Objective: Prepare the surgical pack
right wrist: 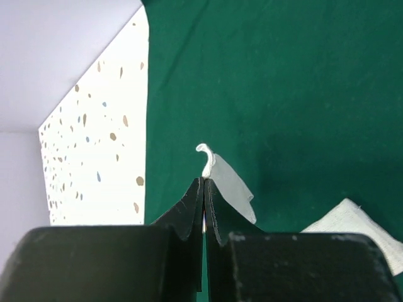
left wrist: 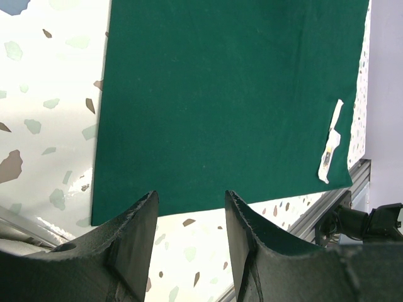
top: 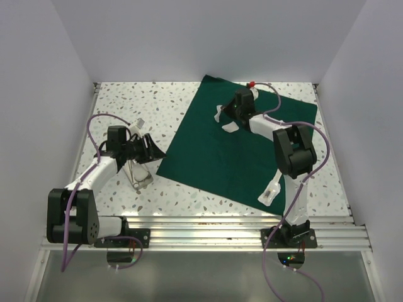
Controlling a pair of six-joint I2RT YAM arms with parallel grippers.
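The dark green drape (top: 239, 148) lies spread flat on the table, also in the left wrist view (left wrist: 227, 94) and the right wrist view (right wrist: 283, 82). My right gripper (top: 225, 114) is over its far part, shut on a corner of a white gauze pad (right wrist: 228, 181). A second gauze pad (top: 230, 128) lies on the drape beside it (right wrist: 352, 229). A white packaged instrument (top: 271, 192) lies on the drape's near corner (left wrist: 330, 146). My left gripper (left wrist: 191, 200) is open and empty, left of the drape, above a small clear container (top: 140, 175).
A small clear-white camera mount sits on the left gripper. A small red cable connector sits on the right gripper. White walls close in three sides; a metal rail (top: 208, 229) runs along the near edge.
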